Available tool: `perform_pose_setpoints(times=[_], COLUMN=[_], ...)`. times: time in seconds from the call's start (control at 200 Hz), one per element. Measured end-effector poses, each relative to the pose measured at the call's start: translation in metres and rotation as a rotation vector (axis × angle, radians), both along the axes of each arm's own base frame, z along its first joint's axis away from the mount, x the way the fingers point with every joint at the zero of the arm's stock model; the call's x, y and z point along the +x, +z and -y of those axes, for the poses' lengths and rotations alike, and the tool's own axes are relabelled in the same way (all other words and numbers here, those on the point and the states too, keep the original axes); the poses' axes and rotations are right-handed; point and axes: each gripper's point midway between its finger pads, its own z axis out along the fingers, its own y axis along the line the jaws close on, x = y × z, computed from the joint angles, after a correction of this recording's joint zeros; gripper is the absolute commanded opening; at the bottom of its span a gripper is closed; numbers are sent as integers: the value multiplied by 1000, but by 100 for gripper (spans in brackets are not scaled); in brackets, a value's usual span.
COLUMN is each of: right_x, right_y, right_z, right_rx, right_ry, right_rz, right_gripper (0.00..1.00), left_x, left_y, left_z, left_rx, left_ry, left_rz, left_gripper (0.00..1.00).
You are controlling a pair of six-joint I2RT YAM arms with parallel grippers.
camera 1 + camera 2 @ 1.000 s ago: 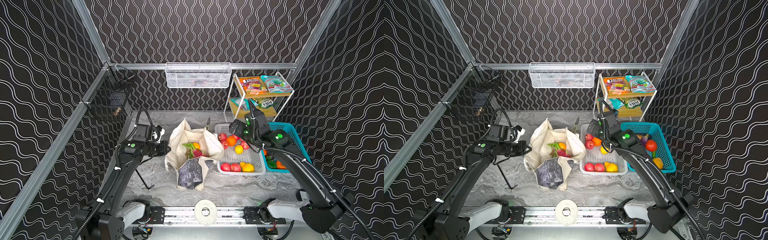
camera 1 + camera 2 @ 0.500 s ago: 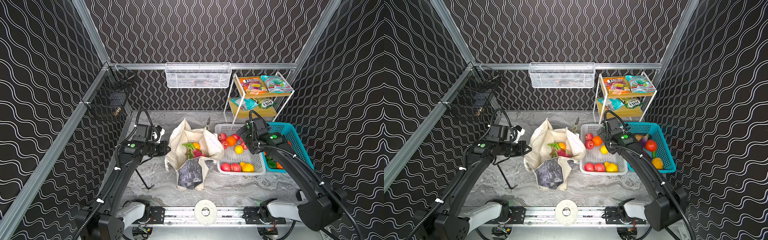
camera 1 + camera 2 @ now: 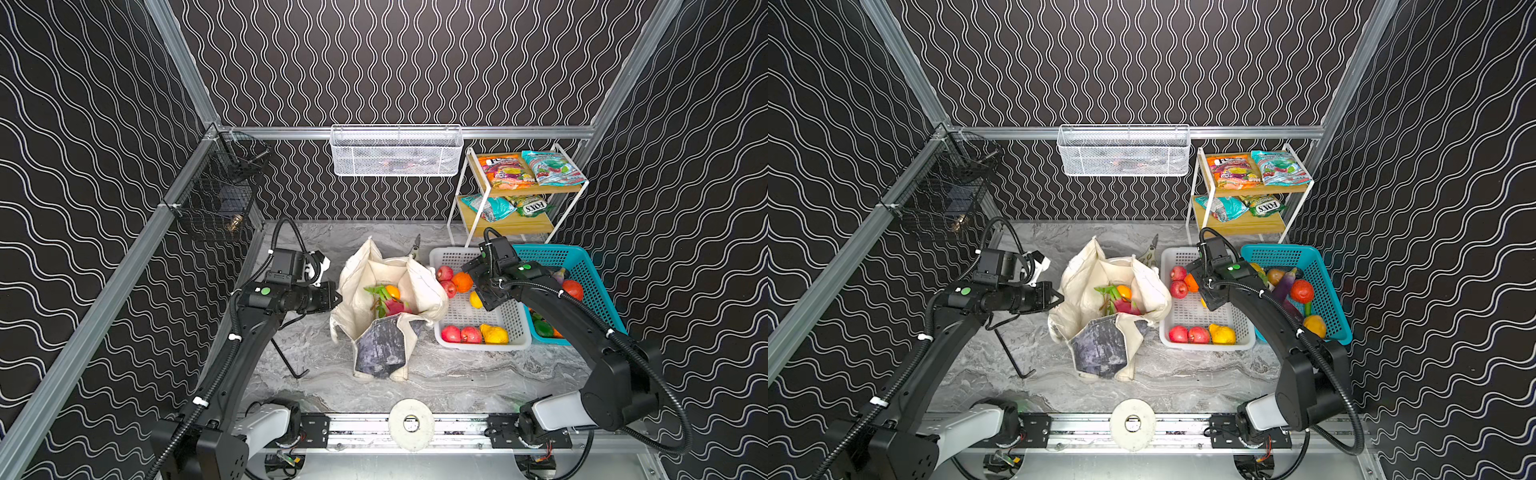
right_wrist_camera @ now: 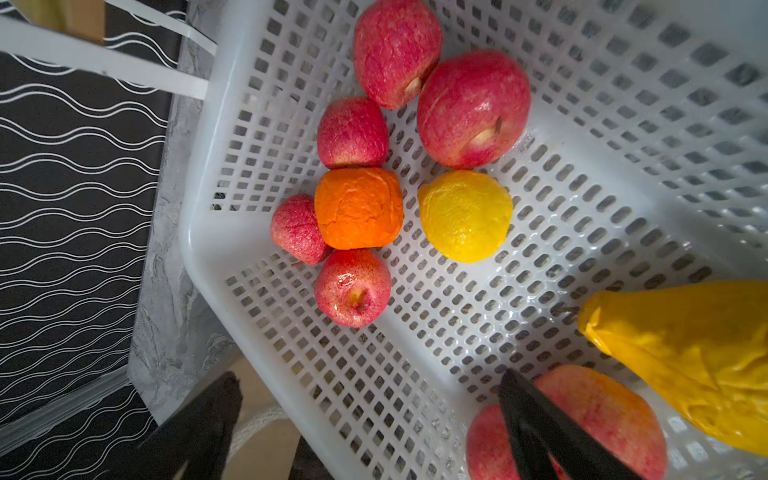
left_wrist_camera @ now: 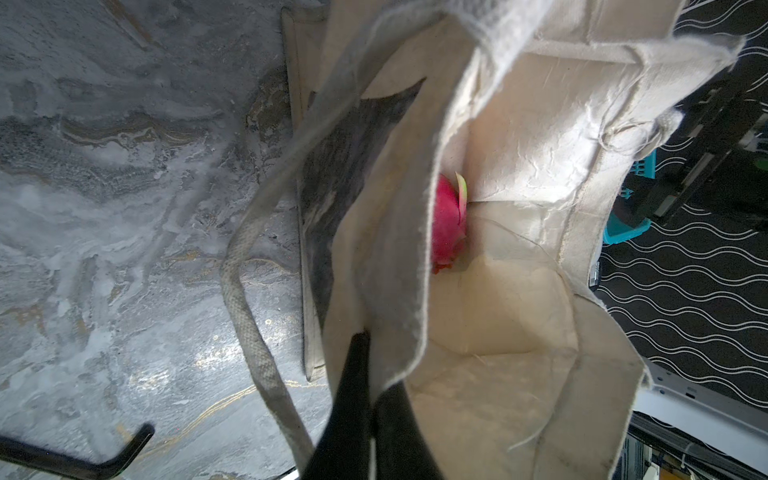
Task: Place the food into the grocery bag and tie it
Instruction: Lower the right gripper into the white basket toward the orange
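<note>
Loading fruit is your current step: your left gripper (image 3: pixel 335 296) pinches the bag (image 3: pixel 424 286) rim open beside the white basket (image 3: pixel 482 347); your right gripper (image 4: pixel 370 380) hangs wide above the orange (image 4: pixel 358 208). Lower and close next.

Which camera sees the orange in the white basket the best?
The right wrist view: the orange is close up and whole, with red apples around it in the white basket. Both top views show the orange only small, beside the right arm. The left wrist view misses it.
</note>
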Motion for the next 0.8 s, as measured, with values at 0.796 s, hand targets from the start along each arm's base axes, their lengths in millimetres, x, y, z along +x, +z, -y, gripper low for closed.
perform_pose_setpoints(times=[0.796], right_x=[21], right_y=[-67], right_z=[-47], right_rx=[198], right_ry=[58], right_rz=[-103], right_gripper=[91], left_x=[-3], left_y=[4], left_z=[0], left_rx=[-5], left_ry=[-1], left_rz=[17], left_gripper=[0])
